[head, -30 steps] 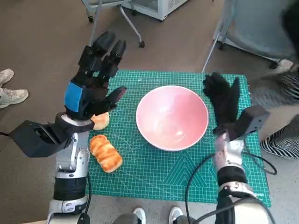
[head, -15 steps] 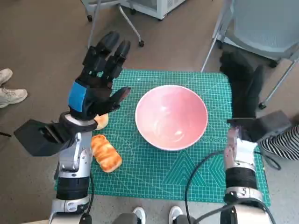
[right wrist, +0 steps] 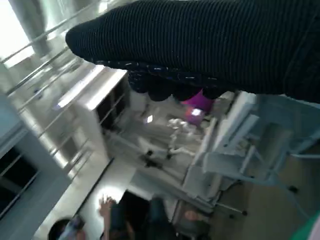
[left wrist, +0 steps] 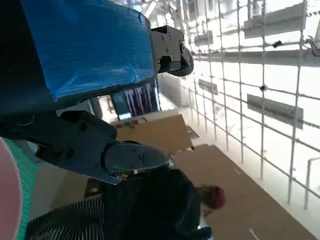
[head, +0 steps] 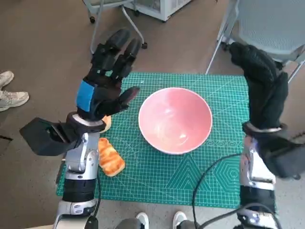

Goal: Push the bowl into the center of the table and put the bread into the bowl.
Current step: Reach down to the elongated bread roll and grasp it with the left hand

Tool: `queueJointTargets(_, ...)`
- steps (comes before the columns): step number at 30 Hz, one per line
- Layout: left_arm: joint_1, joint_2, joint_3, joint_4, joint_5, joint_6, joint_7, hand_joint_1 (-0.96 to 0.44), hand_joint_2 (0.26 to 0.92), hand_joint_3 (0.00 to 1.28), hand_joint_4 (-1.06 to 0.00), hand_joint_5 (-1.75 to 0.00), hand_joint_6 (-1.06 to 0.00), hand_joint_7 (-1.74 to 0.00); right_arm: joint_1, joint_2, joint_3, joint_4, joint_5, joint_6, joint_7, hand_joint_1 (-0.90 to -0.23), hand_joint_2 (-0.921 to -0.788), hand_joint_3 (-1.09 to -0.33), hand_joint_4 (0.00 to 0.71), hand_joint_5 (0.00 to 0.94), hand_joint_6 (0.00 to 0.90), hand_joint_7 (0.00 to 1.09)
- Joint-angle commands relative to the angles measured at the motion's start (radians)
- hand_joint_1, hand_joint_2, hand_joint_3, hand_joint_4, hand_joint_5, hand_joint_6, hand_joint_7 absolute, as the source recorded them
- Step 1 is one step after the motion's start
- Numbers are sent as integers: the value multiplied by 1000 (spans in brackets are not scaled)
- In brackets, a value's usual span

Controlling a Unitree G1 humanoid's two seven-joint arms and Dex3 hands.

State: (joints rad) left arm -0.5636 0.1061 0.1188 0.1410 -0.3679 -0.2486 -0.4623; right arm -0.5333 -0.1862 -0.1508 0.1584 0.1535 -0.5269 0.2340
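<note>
Left hand (head: 106,83) raised above bread (head: 109,157), empty.

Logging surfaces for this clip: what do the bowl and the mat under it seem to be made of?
Bowl: pink, smooth and slightly glossy with soft highlights inside; probably plastic or glazed ceramic, can't tell which. Mat: flat, matte green sheet printed with a pale grid, likely a vinyl cutting mat.

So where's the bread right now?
In the head view the bread lies on the green mat, left of the pink bowl, partly hidden beneath the left hand.
</note>
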Motion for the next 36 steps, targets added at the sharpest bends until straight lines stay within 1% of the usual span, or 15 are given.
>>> queueJointTargets(1, -27, -9, -9, 1, -12, 3, -10, -512, 921, 299, -164, -14, 1, -529, 38, -16, 10, -43, 0, 45, 8, -717, -921, -716, 183, 32, 44, 531)
queueJointTargets(6, -41, -7, -11, 1, -22, 3, -30, -511, 921, 301, -159, -11, 1, -495, 49, -20, 11, -79, 5, 76, 6, -733, -921, -686, 194, 31, 53, 546)
queueJointTargets(13, -52, 1, -8, 9, -37, -3, -62, -503, 921, 304, -154, -8, 1, -481, 57, -12, 12, -111, 7, 110, -3, -730, -921, -677, 198, 28, 56, 553)
queueJointTargets(26, -41, 33, 17, 20, -25, -31, -85, -486, 921, 277, -148, -5, 1, -460, 48, 2, 19, -119, 8, 126, -7, -722, -921, -676, 201, 23, 60, 560)
queueJointTargets(33, -25, 89, 25, -15, 2, -38, -89, -500, 921, 240, -146, -3, 1, -485, 47, 10, 25, -119, 9, 127, -8, -720, -921, -675, 203, 21, 59, 561)
queueJointTargets(35, -22, 118, 33, -20, 6, -43, -102, -495, 921, 231, -134, -2, 1, -478, 47, 12, 27, -119, 9, 127, -8, -720, -921, -675, 203, 21, 59, 562)
queueJointTargets(36, -22, 132, 36, -21, 8, -47, -109, -485, 921, 222, -113, -3, 1, -444, 47, 13, 28, -120, 9, 128, -8, -720, -921, -675, 203, 20, 59, 562)
